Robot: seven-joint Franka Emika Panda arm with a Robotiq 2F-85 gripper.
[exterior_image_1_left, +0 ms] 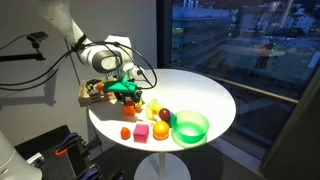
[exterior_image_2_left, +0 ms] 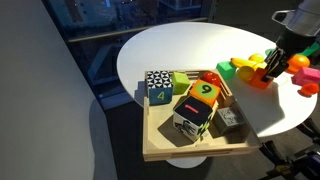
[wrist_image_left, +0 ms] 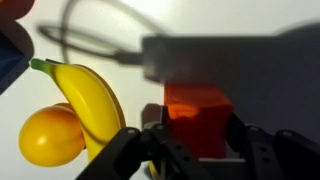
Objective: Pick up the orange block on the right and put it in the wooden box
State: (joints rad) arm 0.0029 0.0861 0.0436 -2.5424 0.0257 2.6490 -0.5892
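Note:
The orange block (wrist_image_left: 195, 110) is a small orange-red piece with flat faces. In the wrist view it sits between my gripper's (wrist_image_left: 195, 145) two fingers, which are closing on its two sides. In an exterior view the block (exterior_image_2_left: 262, 78) is at the fingertips of my gripper (exterior_image_2_left: 270, 68), low over the white table and next to the banana. The wooden box (exterior_image_2_left: 160, 142) stands at the table's edge and holds several toy blocks. It also shows behind the gripper (exterior_image_1_left: 126, 92) in an exterior view (exterior_image_1_left: 88, 93).
A banana (wrist_image_left: 90, 95) and a round yellow fruit (wrist_image_left: 50, 135) lie beside the block. A green bowl (exterior_image_1_left: 190, 127), a pink cube (exterior_image_1_left: 142, 132), an orange ball (exterior_image_1_left: 161, 130) and a small orange piece (exterior_image_1_left: 125, 132) sit on the round table (exterior_image_1_left: 205, 95).

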